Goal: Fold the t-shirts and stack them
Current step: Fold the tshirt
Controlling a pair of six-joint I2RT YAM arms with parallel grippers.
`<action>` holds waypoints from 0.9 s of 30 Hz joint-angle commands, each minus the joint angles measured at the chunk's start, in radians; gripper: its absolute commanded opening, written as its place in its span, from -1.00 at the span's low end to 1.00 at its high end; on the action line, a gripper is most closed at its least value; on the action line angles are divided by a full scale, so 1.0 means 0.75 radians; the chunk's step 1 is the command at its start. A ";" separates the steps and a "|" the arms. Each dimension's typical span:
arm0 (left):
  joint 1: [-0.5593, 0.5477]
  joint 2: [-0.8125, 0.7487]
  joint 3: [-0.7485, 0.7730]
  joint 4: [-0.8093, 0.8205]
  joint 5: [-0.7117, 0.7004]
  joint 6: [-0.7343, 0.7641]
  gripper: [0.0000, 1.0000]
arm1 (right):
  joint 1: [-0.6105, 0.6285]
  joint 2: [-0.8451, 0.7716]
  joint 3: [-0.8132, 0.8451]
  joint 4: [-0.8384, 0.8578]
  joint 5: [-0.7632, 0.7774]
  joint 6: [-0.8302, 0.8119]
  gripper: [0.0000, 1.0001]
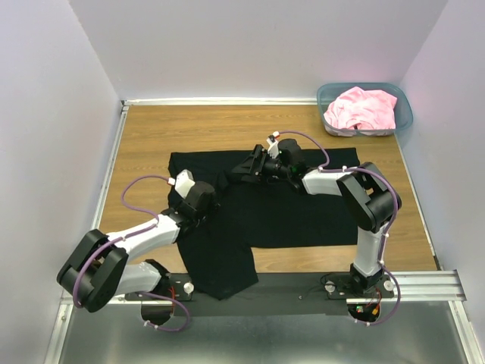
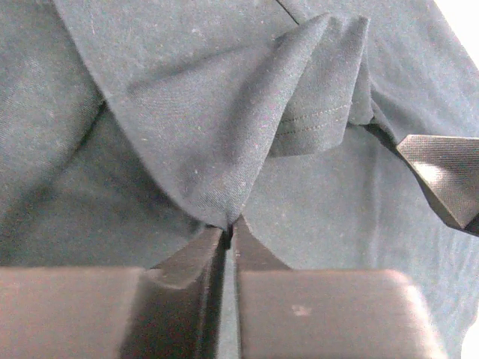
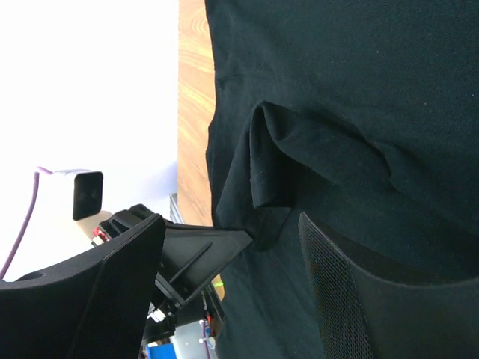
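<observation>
The large black t-shirt (image 1: 288, 205) lies spread on the wooden table (image 1: 144, 144), with one part hanging over the near edge. My left gripper (image 1: 217, 189) rests on the shirt's left side. In the left wrist view it (image 2: 228, 226) is shut on a raised fold of the black t-shirt (image 2: 224, 127). My right gripper (image 1: 241, 168) reaches in from the right toward that fold. In the right wrist view it (image 3: 232, 228) is open, its jaws standing on either side of the bunched cloth (image 3: 269, 161). The pink t-shirt (image 1: 362, 108) lies crumpled in the bin.
The teal plastic bin (image 1: 405, 114) stands at the back right corner. White walls close in the table at the back and on both sides. A metal rail (image 1: 424, 282) runs along the near edge, by the arm bases.
</observation>
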 commanded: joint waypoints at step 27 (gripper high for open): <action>0.398 -0.018 0.379 -0.257 0.357 0.305 -1.00 | 0.089 0.229 0.056 0.314 0.171 0.196 0.44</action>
